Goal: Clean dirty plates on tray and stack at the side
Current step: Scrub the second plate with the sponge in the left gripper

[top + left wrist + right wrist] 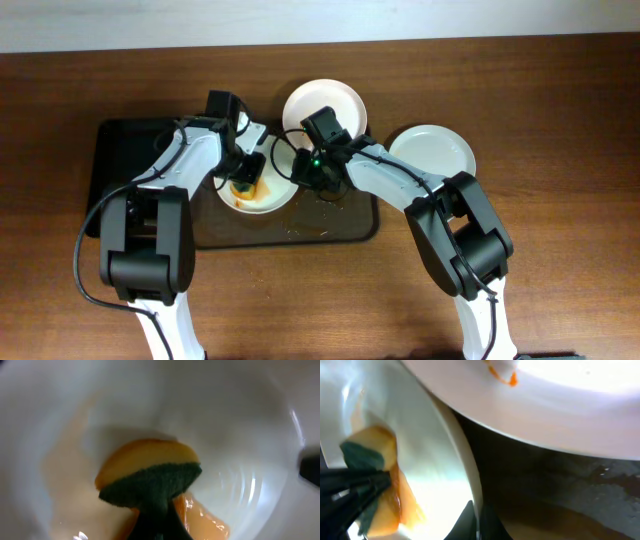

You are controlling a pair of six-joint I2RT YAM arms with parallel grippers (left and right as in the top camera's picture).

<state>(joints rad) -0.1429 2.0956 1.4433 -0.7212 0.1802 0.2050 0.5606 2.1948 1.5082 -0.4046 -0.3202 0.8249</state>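
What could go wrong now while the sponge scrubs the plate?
The right gripper seems to pinch only the rim of the plate; sponge pressure from the left gripper could tip it or pull it free.
Orange sauce is pooled beside the sponge; a wide stroke could push it over the rim onto the tray.
The second plate lies very near the held rim; the two could knock together.

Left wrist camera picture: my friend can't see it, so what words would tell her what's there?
A yellow sponge with a dark green scrubbing side presses into a round white plate, seen very close. Orange sauce is smeared beside it, and the robot's dark left hand grips the sponge from the bottom edge.
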